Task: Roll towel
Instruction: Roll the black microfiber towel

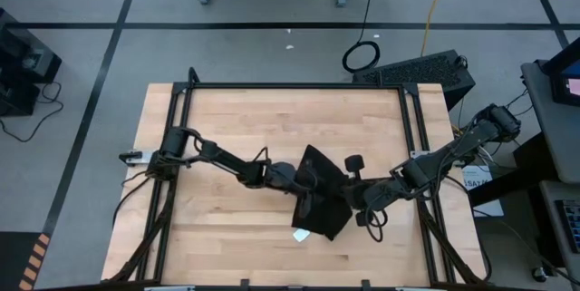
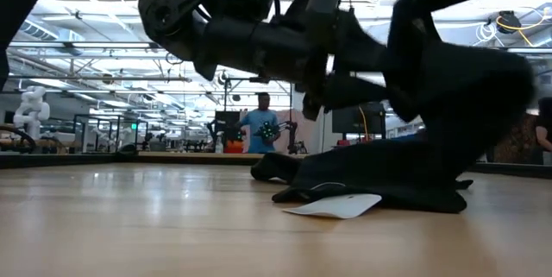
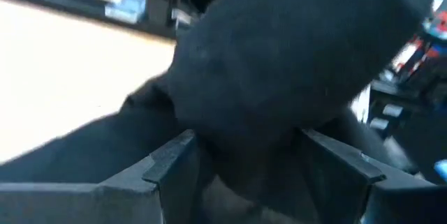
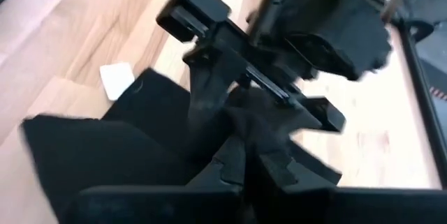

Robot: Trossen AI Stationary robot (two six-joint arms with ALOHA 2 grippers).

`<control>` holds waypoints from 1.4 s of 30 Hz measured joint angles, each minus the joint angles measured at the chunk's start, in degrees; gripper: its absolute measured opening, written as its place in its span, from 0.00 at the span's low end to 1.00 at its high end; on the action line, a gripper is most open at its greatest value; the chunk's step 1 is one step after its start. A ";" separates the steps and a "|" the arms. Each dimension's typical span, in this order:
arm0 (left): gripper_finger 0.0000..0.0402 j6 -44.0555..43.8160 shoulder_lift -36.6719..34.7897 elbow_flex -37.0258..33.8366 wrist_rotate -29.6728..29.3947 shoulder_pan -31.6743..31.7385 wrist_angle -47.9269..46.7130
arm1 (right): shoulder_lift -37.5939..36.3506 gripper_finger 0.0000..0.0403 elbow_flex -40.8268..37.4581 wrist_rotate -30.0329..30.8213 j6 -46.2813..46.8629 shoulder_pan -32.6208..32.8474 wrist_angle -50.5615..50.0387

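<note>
Two dark arms are meeting over a black towel [image 1: 319, 193] near the middle of the wooden surface [image 1: 227, 128] in the high view. The left pincer [image 1: 308, 180] is reaching into the towel's left side, and the right pincer [image 1: 349, 191] is pressing in at the towel's right edge. A small white tag [image 1: 301, 234] is sticking out at the towel's near corner.

Looking level across the surface in the low view, the towel [image 2: 388, 182] is lying bunched, with part of it lifting up toward the arms above it. The tag [image 2: 332, 205] is lying flat just in front of the towel. Beyond the surface, a person [image 2: 261, 126] in a blue top is standing in the room.

Seen from the left wrist, the left pincer's fingers [image 3: 171, 161] are standing spread, with a thick bundle of towel [image 3: 286, 70] sitting between them.

Seen from the right wrist, the right pincer's fingers [image 4: 227, 168] are pressing together, pinching a fold of towel [image 4: 105, 154]. The left pincer [image 4: 255, 77] is facing it, just beyond the towel.
</note>
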 joint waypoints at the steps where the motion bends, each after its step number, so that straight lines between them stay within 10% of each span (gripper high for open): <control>1: 0.58 0.05 0.00 0.03 0.04 0.08 0.98 | 0.00 0.00 0.00 0.00 -0.46 0.00 0.52; 11: 0.04 4.67 -0.02 0.03 -2.59 0.64 2.56 | -0.02 0.00 0.00 -0.75 6.89 0.00 -3.52; 27: 0.01 22.80 -6.02 0.03 -2.54 -3.80 -3.33 | -0.02 0.18 0.00 -13.83 39.45 0.55 -11.83; 36: 0.01 42.11 -6.95 0.03 -20.06 -7.33 -6.13 | -0.02 0.50 0.00 -1.29 39.38 1.07 -5.73; 42: 0.01 51.38 -8.46 0.03 -30.19 -9.18 -5.62 | -1.75 0.61 0.00 -5.27 35.96 1.14 1.65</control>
